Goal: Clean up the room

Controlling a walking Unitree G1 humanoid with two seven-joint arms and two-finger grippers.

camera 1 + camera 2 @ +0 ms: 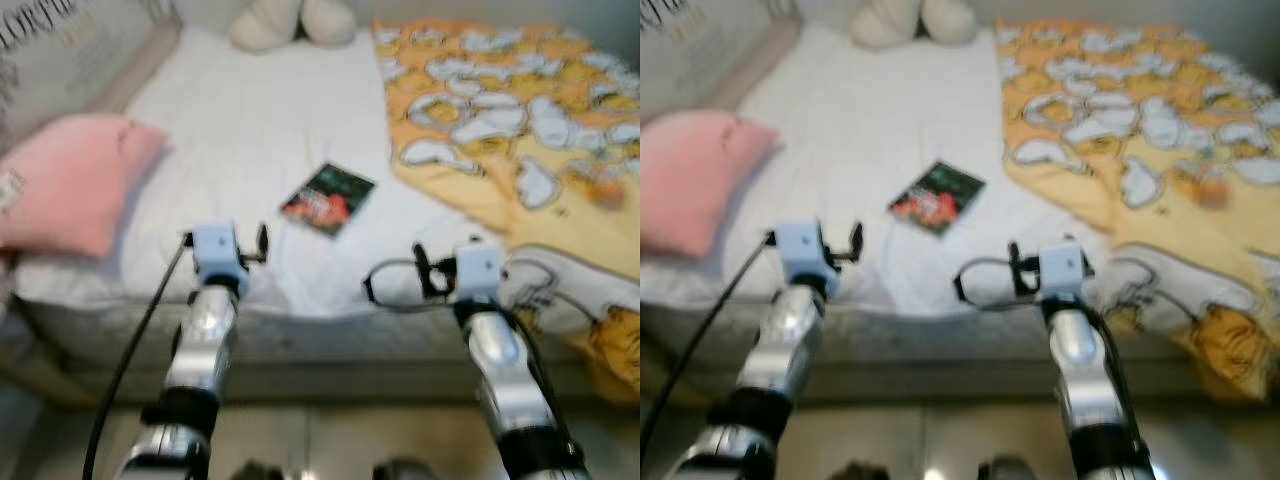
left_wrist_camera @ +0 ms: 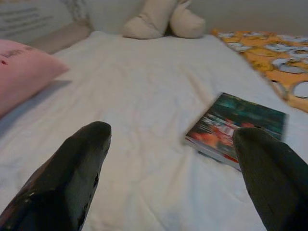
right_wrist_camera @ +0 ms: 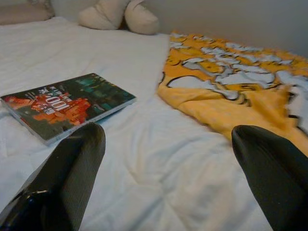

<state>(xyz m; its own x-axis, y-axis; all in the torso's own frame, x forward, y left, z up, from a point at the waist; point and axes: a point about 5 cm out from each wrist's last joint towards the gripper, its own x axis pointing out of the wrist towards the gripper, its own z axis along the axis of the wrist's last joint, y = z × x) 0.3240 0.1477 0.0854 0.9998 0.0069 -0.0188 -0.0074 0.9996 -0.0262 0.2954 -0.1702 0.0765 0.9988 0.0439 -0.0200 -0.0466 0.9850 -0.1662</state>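
The pink pillow [image 1: 75, 180] sits at the bed's [image 1: 250, 130] left edge, at about ten o'clock from your left gripper [image 1: 225, 250]. It is soft and light and you can leave it where it is. The left jaws stand wide apart and hold nothing, hovering over the near edge of the white sheet.

The book [image 1: 328, 198] is the thing to clear. It lies flat mid-bed, at one o'clock from the left jaws and eleven o'clock from the right ones, ahead of both and touching neither. Judge it a thin, stiff, glossy paperback: light, but slippery and hard to pinch while flat on a yielding mattress. Take it by the near corner or the long edge.

Your right gripper [image 1: 440, 272] is also spread wide and empty. The orange blanket [image 1: 500, 110] lies rumpled at its one o'clock, limp and bulky.
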